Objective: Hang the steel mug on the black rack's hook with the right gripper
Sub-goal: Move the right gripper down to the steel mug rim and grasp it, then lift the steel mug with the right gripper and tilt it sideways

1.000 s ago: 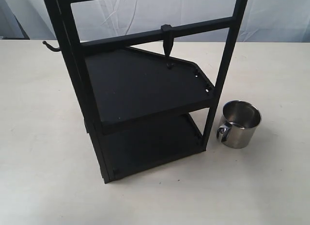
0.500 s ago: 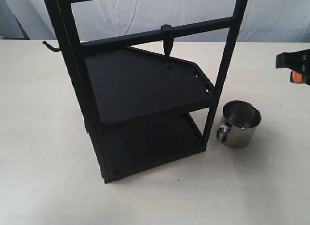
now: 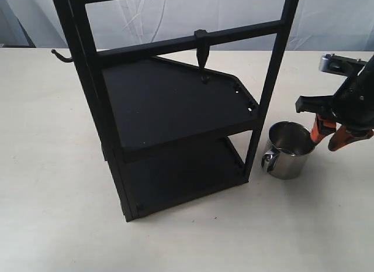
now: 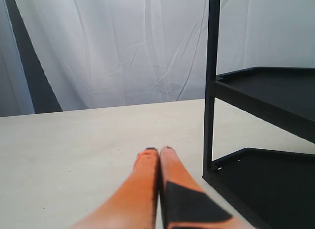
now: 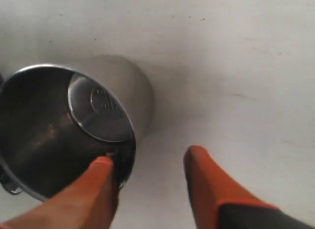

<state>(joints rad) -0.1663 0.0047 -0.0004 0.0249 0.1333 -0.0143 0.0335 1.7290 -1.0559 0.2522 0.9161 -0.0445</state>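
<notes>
The right gripper (image 3: 331, 138) is spread open just beside the steel mug (image 3: 288, 150), on the mug's right in the exterior view. In the right wrist view one orange finger (image 5: 93, 189) is over the mug rim and the other is outside the wall. The mug stands upright on the white table (image 3: 52, 184), close to the front right post of the black rack (image 3: 175, 108). The hook (image 3: 202, 55) hangs from the upper crossbar. The left gripper (image 4: 158, 157) is closed on nothing, well above the table.

shiny steel mug (image 3: 287, 150), matte black rack (image 3: 169, 102), orange jaws
</notes>
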